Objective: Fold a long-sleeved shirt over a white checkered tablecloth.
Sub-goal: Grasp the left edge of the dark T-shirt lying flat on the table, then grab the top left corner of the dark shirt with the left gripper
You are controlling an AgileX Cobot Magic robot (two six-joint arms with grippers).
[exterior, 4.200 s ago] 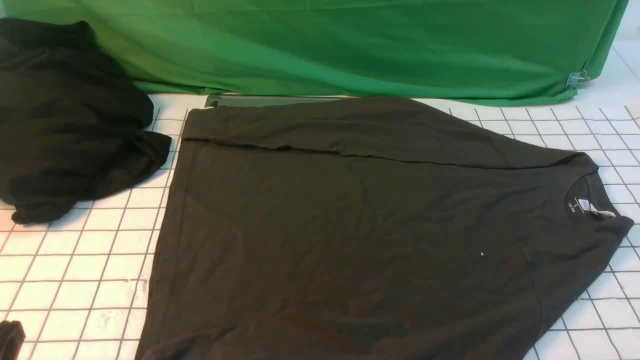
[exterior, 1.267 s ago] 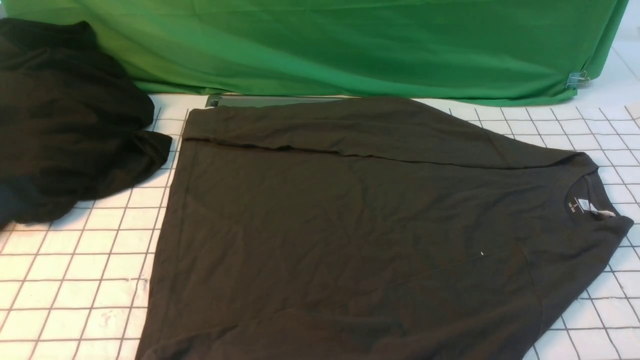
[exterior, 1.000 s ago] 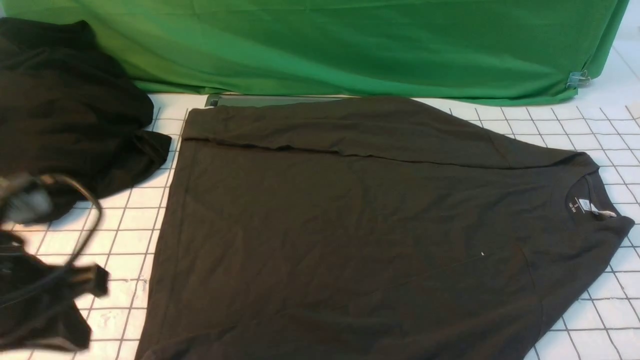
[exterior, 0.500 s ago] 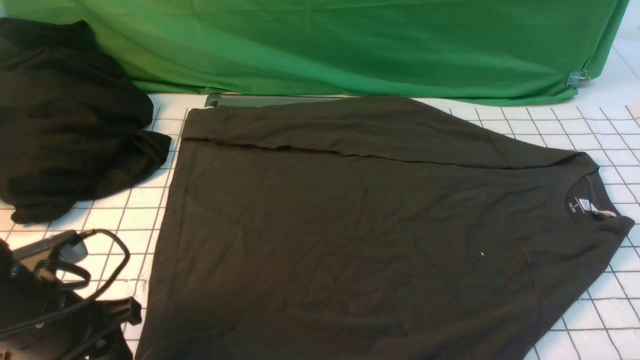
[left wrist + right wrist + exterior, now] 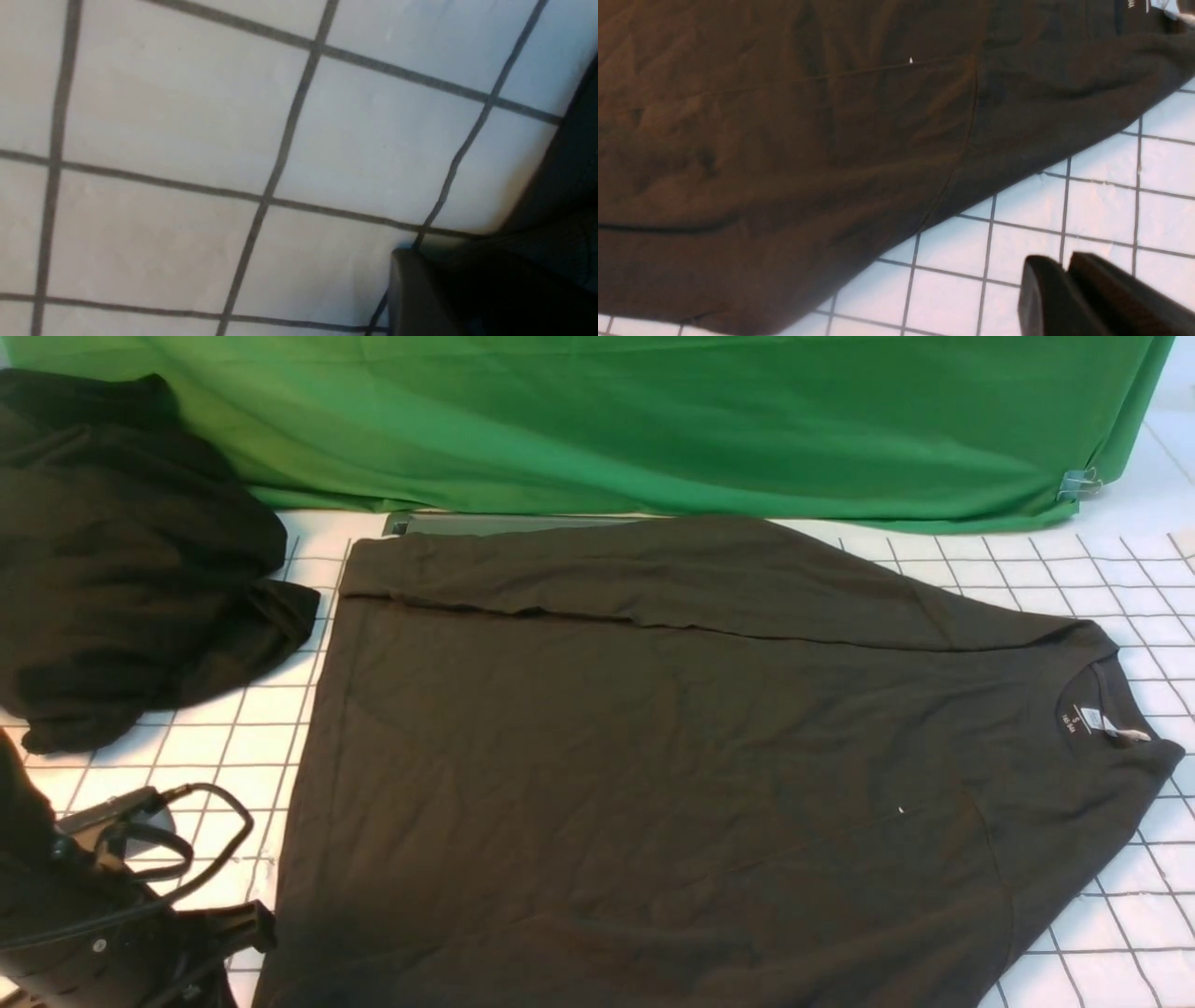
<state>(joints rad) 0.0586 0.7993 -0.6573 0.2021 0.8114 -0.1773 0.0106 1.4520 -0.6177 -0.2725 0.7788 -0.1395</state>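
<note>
The long-sleeved shirt [image 5: 653,756], dark brownish-black, lies flat on the white checkered tablecloth [image 5: 187,747]. Its collar and white label [image 5: 1111,726] point right, and one sleeve is folded across its far edge. My left gripper [image 5: 247,933] is low at the near left, right beside the shirt's hem corner. In the left wrist view one finger [image 5: 411,294] rests over the tablecloth [image 5: 163,116] against dark cloth [image 5: 570,177], and the rest of the jaws is lost in shadow. My right gripper [image 5: 1057,262] hovers shut and empty over the tablecloth [image 5: 1101,210], clear of the shirt [image 5: 784,140].
A blacker heap of dark fabric [image 5: 121,560] sits at the far left. The green backdrop cloth [image 5: 653,420] hangs along the back, with a metal clip [image 5: 1078,483] at its right end. A grey strip [image 5: 504,523] shows behind the shirt.
My left arm has come into view at the near left and moved right, up to the shirt's hem corner. The shirt has shifted only at its near left part, and the heap has not moved.
</note>
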